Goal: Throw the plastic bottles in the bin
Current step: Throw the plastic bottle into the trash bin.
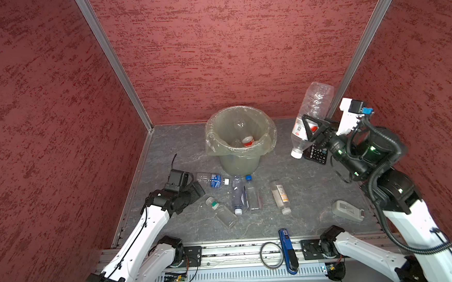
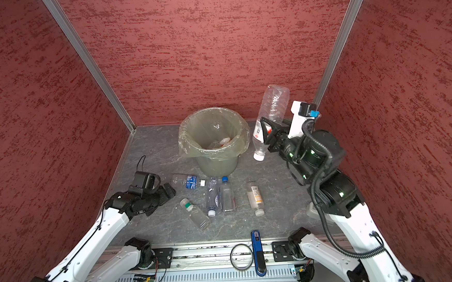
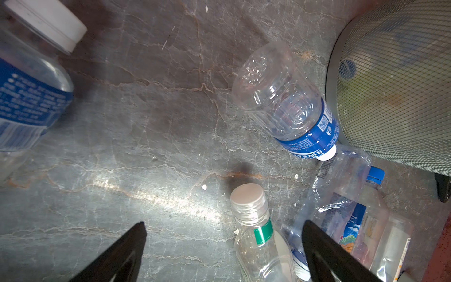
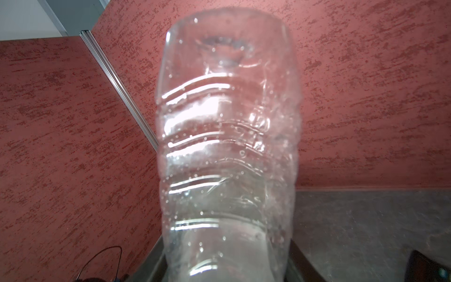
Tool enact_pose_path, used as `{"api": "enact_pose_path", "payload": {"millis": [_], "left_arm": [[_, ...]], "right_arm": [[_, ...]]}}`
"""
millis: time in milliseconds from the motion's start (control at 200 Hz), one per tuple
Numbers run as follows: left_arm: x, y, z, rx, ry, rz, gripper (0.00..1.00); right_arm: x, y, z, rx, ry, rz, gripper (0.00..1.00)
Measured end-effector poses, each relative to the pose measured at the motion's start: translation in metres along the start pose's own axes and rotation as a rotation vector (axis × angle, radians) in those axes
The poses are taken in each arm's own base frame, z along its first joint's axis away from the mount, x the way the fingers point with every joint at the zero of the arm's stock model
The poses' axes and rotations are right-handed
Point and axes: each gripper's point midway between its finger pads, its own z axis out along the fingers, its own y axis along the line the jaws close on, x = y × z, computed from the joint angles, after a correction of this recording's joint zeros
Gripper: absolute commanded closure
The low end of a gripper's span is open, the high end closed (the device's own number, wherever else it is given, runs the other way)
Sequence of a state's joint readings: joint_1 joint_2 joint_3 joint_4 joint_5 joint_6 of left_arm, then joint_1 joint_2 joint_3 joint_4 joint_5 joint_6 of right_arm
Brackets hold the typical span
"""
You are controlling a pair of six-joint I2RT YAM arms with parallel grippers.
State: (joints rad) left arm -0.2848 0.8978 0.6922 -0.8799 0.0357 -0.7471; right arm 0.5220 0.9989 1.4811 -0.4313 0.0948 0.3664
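- While lying loose on the table [image 1: 316, 184] between the arms, five plastic bottles [image 1: 252, 196] are resting just short of the bin [image 1: 241, 162].
- The left gripper [image 3: 223, 223] is hovering low beside them, its jaws standing wide open and empty.
- The bin is holding a few more bottles.
- The right gripper [image 1: 313, 129], jaws part open, is clamping a large clear bottle [image 1: 315, 106] cap-down, raised at the bin's right.

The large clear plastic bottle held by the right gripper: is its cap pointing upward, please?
No, the large clear bottle is upside down, its white cap at the bottom.
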Motion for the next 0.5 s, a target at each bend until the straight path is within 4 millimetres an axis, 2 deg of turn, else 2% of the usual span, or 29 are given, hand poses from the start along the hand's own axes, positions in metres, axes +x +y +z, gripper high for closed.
{"api": "enact_pose_path", "payload": {"millis": [45, 135, 210, 261, 321, 411, 501], "left_arm": [[0.0, 0.0, 0.0, 0.002, -0.001, 0.002, 0.01], [0.0, -0.001, -0.001, 0.005, -0.001, 0.004, 0.01], [0.001, -0.001, -0.001, 0.007, -0.002, 0.006, 0.01], [0.001, -0.002, -0.003, 0.011, -0.005, 0.006, 0.01], [0.001, -0.002, -0.004, 0.017, -0.01, 0.007, 0.01], [0.0, -0.003, -0.01, 0.036, -0.027, 0.005, 0.01], [0.0, -0.004, -0.012, 0.049, -0.034, 0.006, 0.01]], "right_arm": [[-0.009, 0.008, 0.019, -0.013, -0.006, 0.0, 0.37], [-0.027, 0.027, 0.073, -0.045, -0.01, 0.0, 0.31], [-0.048, 0.045, 0.123, -0.077, -0.033, 0.001, 0.11], [-0.051, 0.051, 0.16, -0.081, -0.037, 0.001, 0.07], [-0.043, 0.05, 0.191, -0.07, -0.017, -0.01, 0.02], [-0.022, 0.043, 0.214, -0.041, 0.044, -0.021, 0.01], [-0.007, 0.035, 0.212, -0.002, 0.106, -0.034, 0.01]]}}
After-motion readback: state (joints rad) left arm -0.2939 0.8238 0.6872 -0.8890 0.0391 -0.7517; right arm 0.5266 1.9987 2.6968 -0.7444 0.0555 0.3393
